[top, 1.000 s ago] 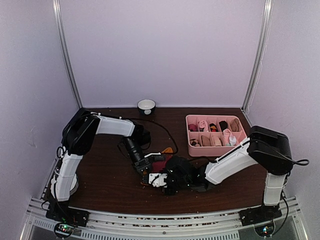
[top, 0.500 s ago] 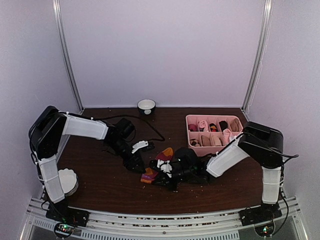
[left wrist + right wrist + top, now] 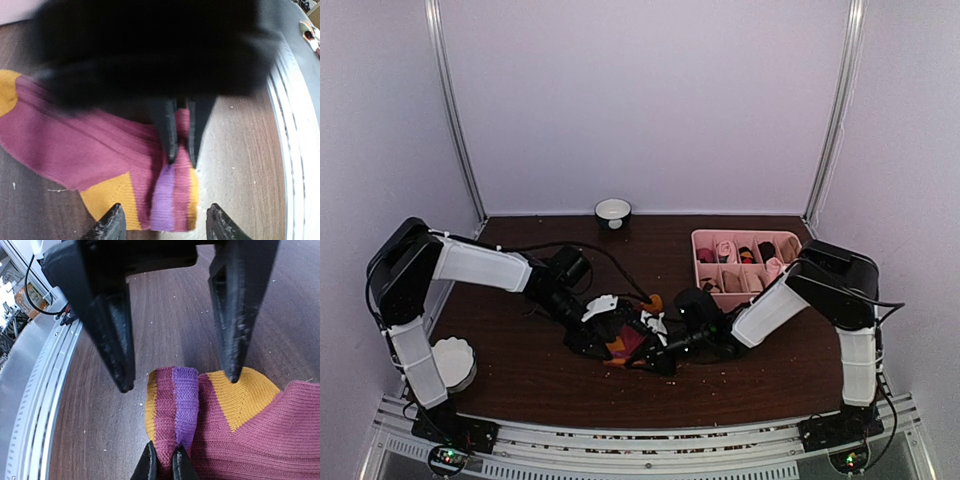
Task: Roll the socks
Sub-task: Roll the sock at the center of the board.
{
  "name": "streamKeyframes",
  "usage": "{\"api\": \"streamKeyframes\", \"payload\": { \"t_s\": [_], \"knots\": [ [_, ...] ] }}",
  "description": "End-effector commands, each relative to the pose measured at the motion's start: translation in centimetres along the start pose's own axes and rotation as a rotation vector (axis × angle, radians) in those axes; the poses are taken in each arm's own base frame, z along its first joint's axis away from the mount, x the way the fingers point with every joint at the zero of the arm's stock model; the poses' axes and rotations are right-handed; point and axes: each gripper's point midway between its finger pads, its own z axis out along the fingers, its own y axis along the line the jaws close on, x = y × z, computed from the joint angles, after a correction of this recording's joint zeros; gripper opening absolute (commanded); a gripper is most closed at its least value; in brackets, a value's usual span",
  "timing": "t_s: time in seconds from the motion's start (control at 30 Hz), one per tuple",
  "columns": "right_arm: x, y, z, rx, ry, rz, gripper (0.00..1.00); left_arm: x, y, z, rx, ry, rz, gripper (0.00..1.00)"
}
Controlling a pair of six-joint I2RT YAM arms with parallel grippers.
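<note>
Where rt fingers (image 3: 148, 466) pinch, red sock (image 3: 280, 435) shows purple-striped cuff, orange heel.

A: What encloses the space?
B: Plain pale lilac panels: a back wall (image 3: 640, 100) and two side walls (image 3: 370, 150), with a slanting metal post (image 3: 455, 110) in each rear corner.
A: And below?
B: A dark brown wood-grain table (image 3: 520, 375), flecked with pale crumbs, with a ribbed aluminium rail (image 3: 640, 445) along its near edge. The light is soft and even

The sock (image 3: 620, 346) is hemmed in by both jaws; pink tray (image 3: 745, 234) blocks the far right
</note>
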Motion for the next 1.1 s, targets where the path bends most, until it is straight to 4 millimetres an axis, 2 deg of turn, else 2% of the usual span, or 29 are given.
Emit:
{"api": "streamKeyframes", "payload": {
  "t_s": [0.0,0.17,0.33,0.4,0.57,0.63,0.7,0.83,0.93,1.07],
  "knots": [
    [17.6,-1.3,-2.8,0.149,0.499,0.457,0.0,-1.0,-1.3,0.1,0.004,-0.034,0.114,0.56],
    [17.4,-1.6,-2.7,0.141,0.485,0.523,0.0,-0.8,-1.3,0.7,-0.035,-0.029,0.143,0.55],
    [17.7,-1.9,-2.8,0.138,0.488,0.564,0.0,-0.8,-1.5,0.4,-0.063,-0.026,0.142,0.54],
    [18.0,-2.1,-3.0,0.144,0.502,0.565,0.0,-1.0,-1.1,-0.4,-0.072,-0.033,0.105,0.54],
    [18.6,-2.3,-3.5,0.163,0.552,0.548,0.0,-1.6,1.5,-4.5,-0.08,-0.141,-0.079,0.55],
    [18.4,-2.3,-3.7,0.166,0.565,0.545,0.0,-1.7,1.1,-5.3,-0.09,-0.155,-0.045,0.56],
    [18.3,-2.3,-3.6,0.16,0.574,0.553,0.0,-1.8,-0.2,-4.9,-0.067,-0.141,0.016,0.57],
    [18.5,-2.4,-3.6,0.154,0.593,0.612,0.0,-1.1,-2.4,-2.0,-0.041,-0.026,0.164,0.53],
    [18.9,-2.4,-3.8,0.154,0.598,0.659,0.0,-1.2,-2.1,-0.5,-0.076,0.018,0.225,0.5],
    [19.0,-2.3,-4.0,0.146,0.582,0.69,0.0,-1.0,-0.3,0.5,-0.113,0.059,0.231,0.48]
  ]
}}
